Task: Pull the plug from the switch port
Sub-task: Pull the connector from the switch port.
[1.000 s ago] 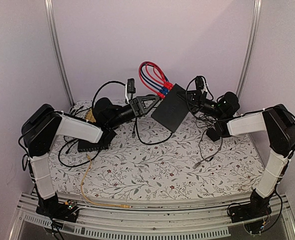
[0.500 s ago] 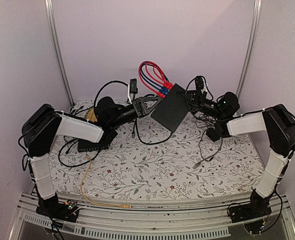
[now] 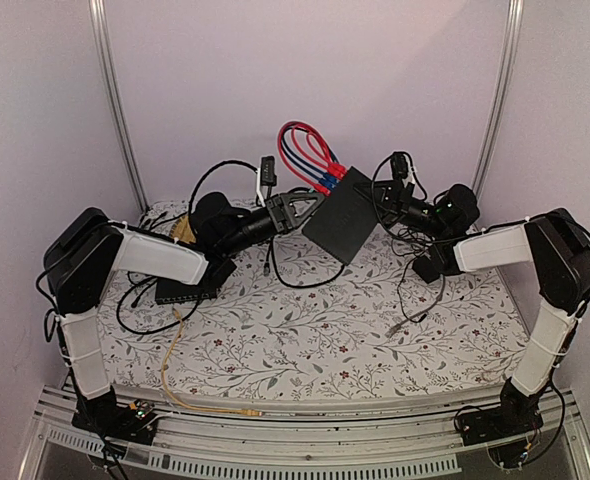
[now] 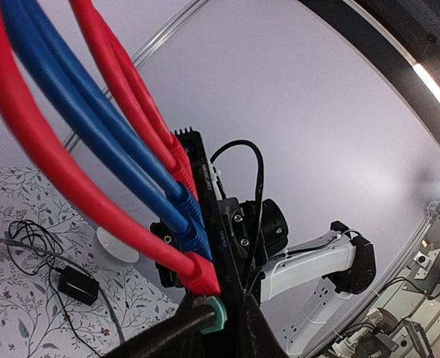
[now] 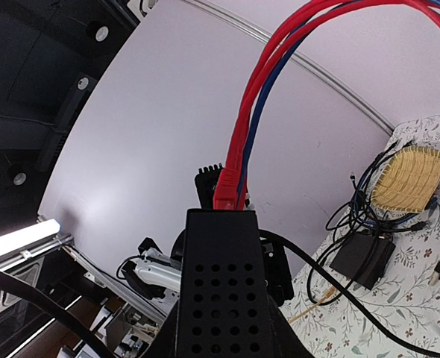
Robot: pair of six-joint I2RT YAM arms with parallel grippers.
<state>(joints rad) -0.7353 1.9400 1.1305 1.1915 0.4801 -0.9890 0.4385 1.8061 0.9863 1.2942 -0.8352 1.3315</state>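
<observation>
**Top external:** fixed, high behind both arm bases. Faces forward and down across the floral desk [image 3: 305, 330] to the rear wall. Widest and farthest view.

**Left wrist:** hard against the port edge of the switch box [image 4: 214, 216], facing right and upward, with the right arm [image 4: 309, 261] beyond.

**Right wrist:** close over the same box, facing left, with the left arm [image 5: 160, 270] beyond.

**Shared by all:** the box and the red and blue cables [image 3: 303, 150].
</observation>
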